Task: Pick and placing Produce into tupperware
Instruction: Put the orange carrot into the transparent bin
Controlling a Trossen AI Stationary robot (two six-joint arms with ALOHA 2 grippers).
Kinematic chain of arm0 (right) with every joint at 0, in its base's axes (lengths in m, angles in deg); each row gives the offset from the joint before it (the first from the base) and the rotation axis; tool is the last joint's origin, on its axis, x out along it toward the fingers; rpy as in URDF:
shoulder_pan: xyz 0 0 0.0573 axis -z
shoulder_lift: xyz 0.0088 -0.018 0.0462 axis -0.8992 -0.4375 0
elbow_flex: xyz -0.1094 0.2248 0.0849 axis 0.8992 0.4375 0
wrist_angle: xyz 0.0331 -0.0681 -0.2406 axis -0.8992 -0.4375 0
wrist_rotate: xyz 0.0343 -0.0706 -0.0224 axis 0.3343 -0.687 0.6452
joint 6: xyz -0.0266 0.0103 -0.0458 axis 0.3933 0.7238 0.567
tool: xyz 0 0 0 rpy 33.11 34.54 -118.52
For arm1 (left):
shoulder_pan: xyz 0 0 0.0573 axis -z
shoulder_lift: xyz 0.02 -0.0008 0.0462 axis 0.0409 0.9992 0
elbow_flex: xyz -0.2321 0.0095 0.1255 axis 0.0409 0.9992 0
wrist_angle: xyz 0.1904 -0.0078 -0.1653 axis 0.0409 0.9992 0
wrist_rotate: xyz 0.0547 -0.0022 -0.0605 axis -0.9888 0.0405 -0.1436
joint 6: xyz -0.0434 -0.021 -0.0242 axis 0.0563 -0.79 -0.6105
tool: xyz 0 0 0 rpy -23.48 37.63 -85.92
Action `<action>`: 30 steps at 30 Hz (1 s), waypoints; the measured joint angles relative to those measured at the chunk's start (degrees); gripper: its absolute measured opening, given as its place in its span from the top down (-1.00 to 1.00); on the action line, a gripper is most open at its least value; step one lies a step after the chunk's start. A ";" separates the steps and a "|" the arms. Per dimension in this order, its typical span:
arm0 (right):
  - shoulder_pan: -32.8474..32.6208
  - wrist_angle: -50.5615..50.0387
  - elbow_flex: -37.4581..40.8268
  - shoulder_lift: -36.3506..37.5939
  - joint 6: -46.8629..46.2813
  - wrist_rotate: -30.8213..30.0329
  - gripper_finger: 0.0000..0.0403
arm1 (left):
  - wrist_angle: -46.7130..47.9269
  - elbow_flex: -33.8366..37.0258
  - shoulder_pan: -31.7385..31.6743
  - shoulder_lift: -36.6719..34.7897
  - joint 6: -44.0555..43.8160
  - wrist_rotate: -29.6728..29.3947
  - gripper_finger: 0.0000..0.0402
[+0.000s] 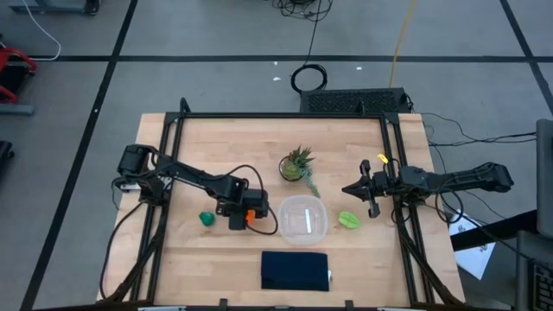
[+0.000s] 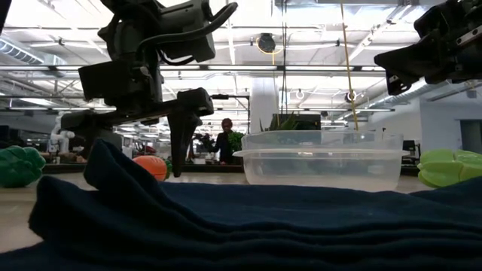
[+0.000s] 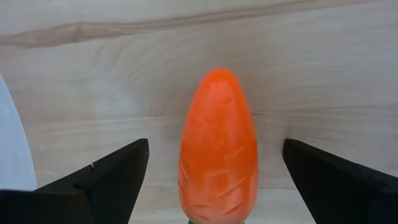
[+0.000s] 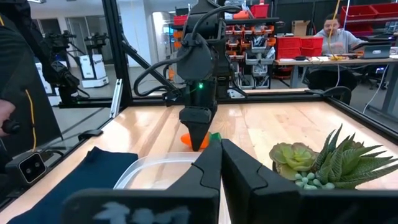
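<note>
In the high view the left end effector [image 1: 242, 214] sits left of centre over the orange carrot [image 1: 251, 217], just left of the clear tupperware [image 1: 302, 219]; the dark green piece [image 1: 206, 219] lies further left, the lime-green piece [image 1: 348, 220] right of the tupperware, and the right end effector [image 1: 370, 192] waits at the right. The low view shows height: left fingers reach down to the desk [image 2: 15, 218] beside the carrot, and the tupperware looks empty. The left wrist view alone shows the jaws spread wide and clear of the carrot's flanks. The right wrist view shows the right fingers pressed together. The grasp is in hand; next, closing, then lifting.
</note>
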 joint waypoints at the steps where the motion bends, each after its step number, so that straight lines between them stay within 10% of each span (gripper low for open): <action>1: 0.00 0.00 0.00 0.00 0.00 0.00 1.00 | 0.00 0.00 0.00 0.00 0.01 0.04 -0.88; 18: 0.00 0.00 0.00 0.00 0.00 0.00 1.00 | -0.31 0.17 0.00 0.02 -2.26 0.50 -0.86; 30: 0.00 -0.02 0.00 0.00 0.00 0.00 1.00 | 1.30 0.28 0.13 0.07 -0.80 0.25 -0.27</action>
